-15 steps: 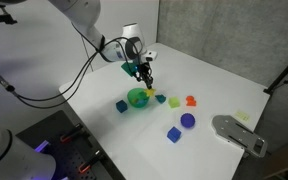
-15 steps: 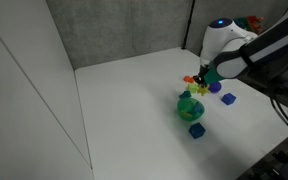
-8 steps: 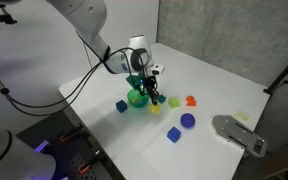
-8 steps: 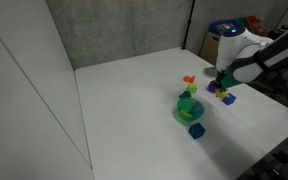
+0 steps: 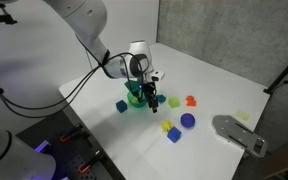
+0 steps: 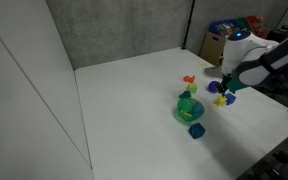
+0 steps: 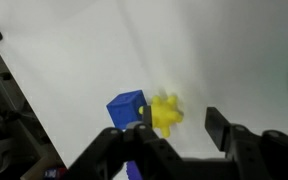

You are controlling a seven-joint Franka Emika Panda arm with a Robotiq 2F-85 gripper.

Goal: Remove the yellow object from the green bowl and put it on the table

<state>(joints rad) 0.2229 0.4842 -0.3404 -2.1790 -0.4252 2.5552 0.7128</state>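
yellow object (image 7: 165, 113) bright yellow; block (image 7: 127, 108) beside it blue; bowl (image 5: 134, 99) bright green; counter (image 7: 84, 50) plain white; hand (image 7: 176, 128) black.

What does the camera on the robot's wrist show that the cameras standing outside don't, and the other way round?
Only the wrist view shows the open fingers close up, framing the yellow object lying right beside a blue block. Only an exterior view shows the long arm, the whole green bowl and the whole purple ball. Both show the yellow object, the blue block and the white table.
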